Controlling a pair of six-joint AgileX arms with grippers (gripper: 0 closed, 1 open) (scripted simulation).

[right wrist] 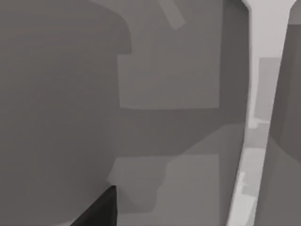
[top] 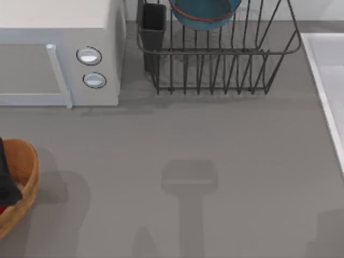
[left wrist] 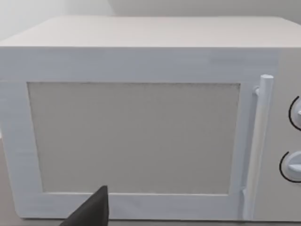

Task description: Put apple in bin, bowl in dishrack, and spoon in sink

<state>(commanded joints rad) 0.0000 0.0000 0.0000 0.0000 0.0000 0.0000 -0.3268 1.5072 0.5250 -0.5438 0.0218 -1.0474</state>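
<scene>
Our left gripper hangs over the bin; can't tell its jaw state. Red sliver just below it inside the bin, likely the apple, so that's done. Far off, the bowl sits in the dishrack, done. Spoon and right gripper unconfirmed; sink is on the right

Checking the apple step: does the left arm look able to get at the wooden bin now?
Probably yes. The left gripper sits over the bin at the table's left edge, with a red bit, likely the apple, beneath it and nothing between.
</scene>
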